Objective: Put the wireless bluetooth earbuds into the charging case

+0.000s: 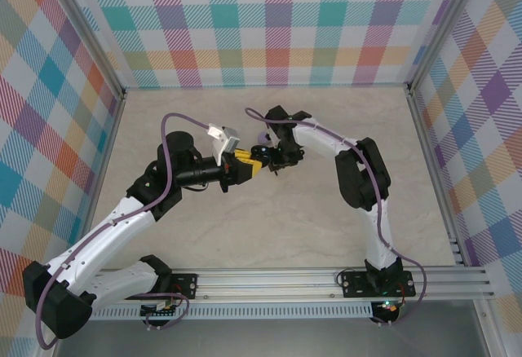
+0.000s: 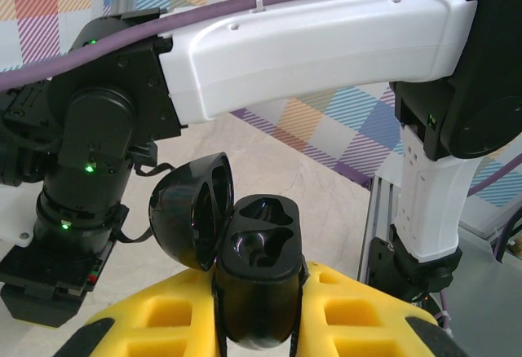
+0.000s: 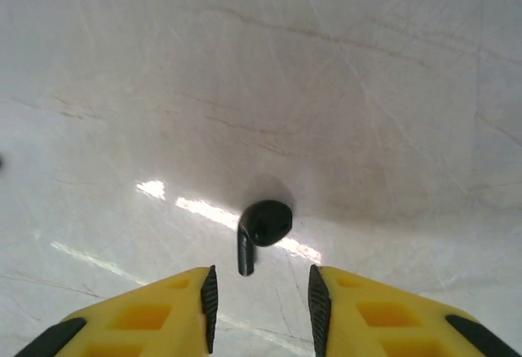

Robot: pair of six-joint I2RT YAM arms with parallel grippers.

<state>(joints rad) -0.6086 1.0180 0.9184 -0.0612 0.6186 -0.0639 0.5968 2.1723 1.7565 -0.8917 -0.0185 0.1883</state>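
Note:
My left gripper (image 2: 259,328) is shut on a black charging case (image 2: 261,271), which stands upright between the yellow fingers (image 2: 367,308). Its lid (image 2: 192,210) hangs open to the left, and both moulded wells (image 2: 263,239) look empty. One black stemmed earbud (image 3: 263,228) lies on the pale table, stem pointing toward the camera. My right gripper (image 3: 261,296) hovers open just short of it, and the earbud touches neither pad. In the top view the two grippers meet mid-table, left gripper (image 1: 247,165) beside right gripper (image 1: 277,161).
A small lilac object (image 1: 261,138) sits just behind the grippers. The right arm's white link (image 2: 310,39) crosses close above the case. Checked walls (image 1: 277,23) enclose the table on three sides, with a metal rail (image 1: 326,279) along the near edge.

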